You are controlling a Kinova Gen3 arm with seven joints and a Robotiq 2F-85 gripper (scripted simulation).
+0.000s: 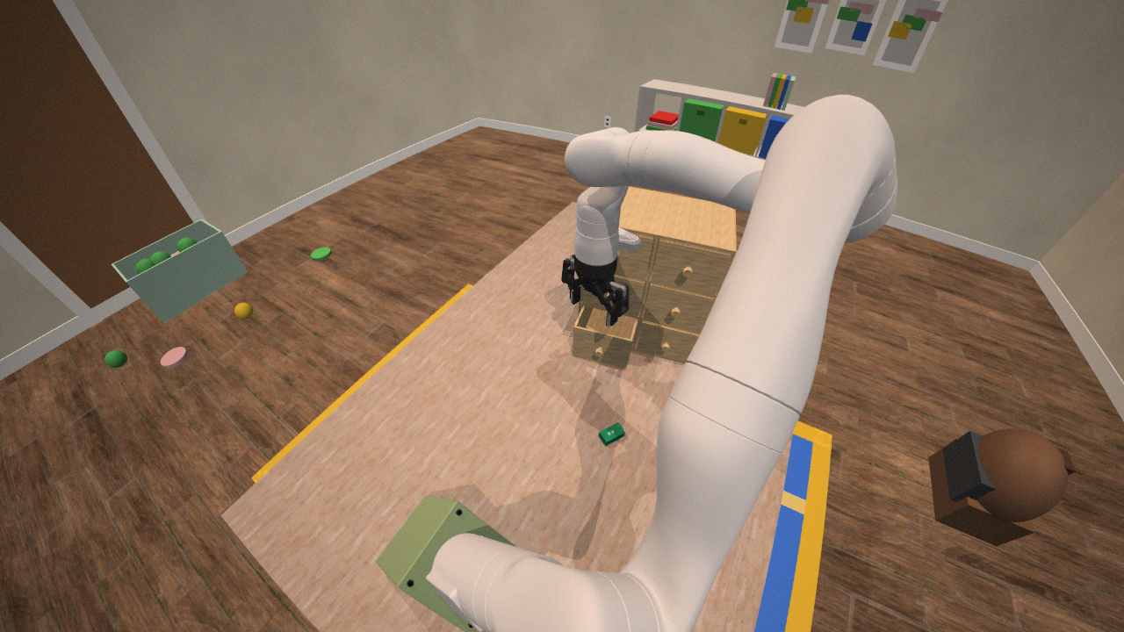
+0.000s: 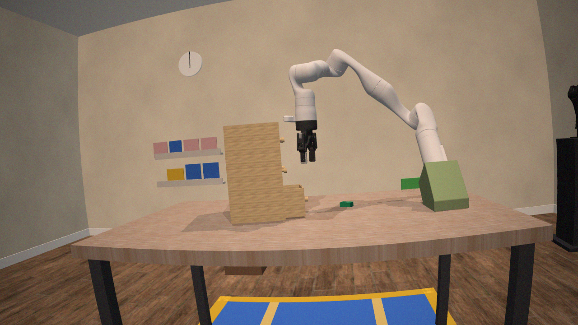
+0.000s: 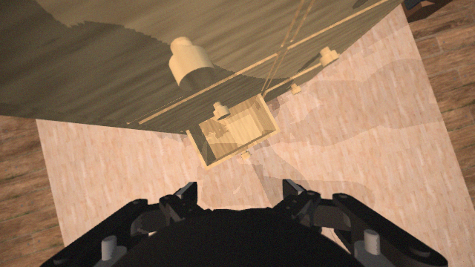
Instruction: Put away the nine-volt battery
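The black fingers [image 2: 302, 155] of the black two-finger gripper [image 2: 307, 158] are spread wide and grip nothing, hanging in the air in front of the chest. The pale wooden table [image 1: 440, 408] carries everything. On it stands the light wooden chest of small drawers [image 1: 681, 218], with its bottom drawer [image 1: 603, 336] on one side pulled partly out and showing a bare wooden floor inside [image 3: 237, 130]. The small green nine-volt battery [image 1: 611, 433] lies on the table, well apart from the chest.
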